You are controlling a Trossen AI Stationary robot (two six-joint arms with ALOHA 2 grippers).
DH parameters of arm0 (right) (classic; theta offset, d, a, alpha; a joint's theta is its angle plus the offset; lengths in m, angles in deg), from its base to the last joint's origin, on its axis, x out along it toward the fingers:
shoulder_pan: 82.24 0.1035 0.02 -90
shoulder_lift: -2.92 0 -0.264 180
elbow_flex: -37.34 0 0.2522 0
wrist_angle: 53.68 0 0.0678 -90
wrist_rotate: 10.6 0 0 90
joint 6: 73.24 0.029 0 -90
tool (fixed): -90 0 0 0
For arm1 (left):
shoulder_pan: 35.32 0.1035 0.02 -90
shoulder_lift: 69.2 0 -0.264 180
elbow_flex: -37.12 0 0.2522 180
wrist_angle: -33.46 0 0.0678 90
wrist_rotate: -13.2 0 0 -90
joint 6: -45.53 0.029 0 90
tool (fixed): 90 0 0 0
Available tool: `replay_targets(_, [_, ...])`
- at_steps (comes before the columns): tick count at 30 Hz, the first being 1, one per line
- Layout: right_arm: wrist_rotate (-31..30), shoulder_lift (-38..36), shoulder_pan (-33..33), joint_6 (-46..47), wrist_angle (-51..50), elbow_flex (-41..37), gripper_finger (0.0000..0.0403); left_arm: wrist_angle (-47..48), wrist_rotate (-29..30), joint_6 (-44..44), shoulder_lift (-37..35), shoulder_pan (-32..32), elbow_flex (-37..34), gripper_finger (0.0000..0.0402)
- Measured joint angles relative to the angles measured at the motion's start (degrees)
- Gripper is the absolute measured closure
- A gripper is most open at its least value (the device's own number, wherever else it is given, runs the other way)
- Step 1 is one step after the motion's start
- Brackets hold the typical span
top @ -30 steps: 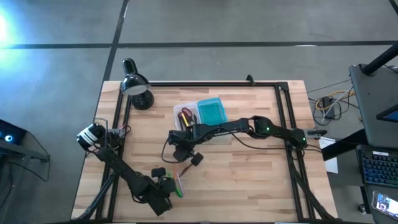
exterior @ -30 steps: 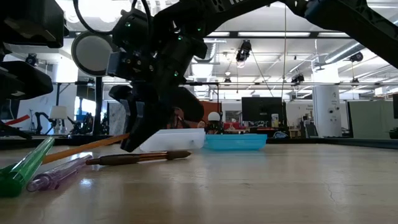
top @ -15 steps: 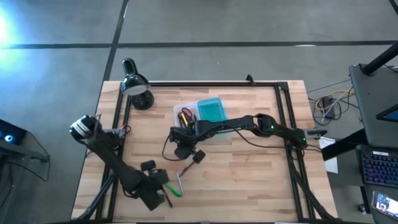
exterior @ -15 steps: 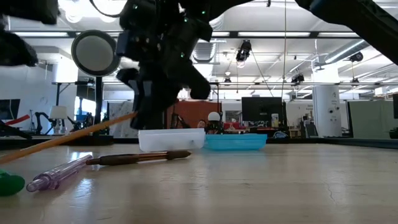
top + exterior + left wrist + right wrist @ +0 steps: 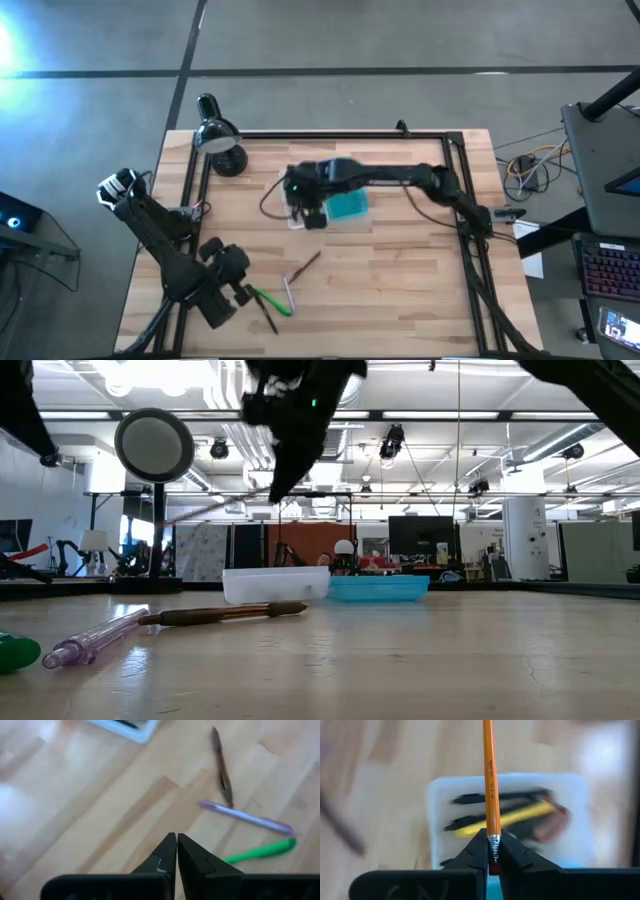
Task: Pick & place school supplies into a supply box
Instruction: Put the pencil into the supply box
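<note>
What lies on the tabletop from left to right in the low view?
Green marker → pinkish stick → brown paintbrush → clear tray → turquoise lid.

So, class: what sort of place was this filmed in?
Probably a robotics lab or workshop: a wooden table on a bare grey floor, with computer monitors and ceiling strip lights behind.
</note>
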Motion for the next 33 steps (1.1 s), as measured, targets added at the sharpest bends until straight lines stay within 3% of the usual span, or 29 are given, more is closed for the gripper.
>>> replay_targets(6, [-14.87, -10.3, -0.76, 36.34, -4.07, -3.41, 0.0389, 3.34, 4.58, -0.5, 0.33, 0.45, -0.51, 0.0402])
replay_targets(13, [-15.9, -18.63, 2.67, 55.34, -2.96, -20.54, 0.0389, 4.37, 7.44, -1.35, -0.25, 1.43, -4.05, 0.0402])
replay_targets(20, [-11.01, -18.55, 3.97, 60.26, 11.81, -33.18, 0.039, 4.32, 7.37, 0.8, -0.41, 1.51, -7.06, 0.0402])
replay_targets(33, [-6.93, -10.42, 2.28, 56.4, 17.48, -31.55, 0.039, 3.83, 7.19, -0.49, -4.49, 0.48, -11.04, 0.0402])
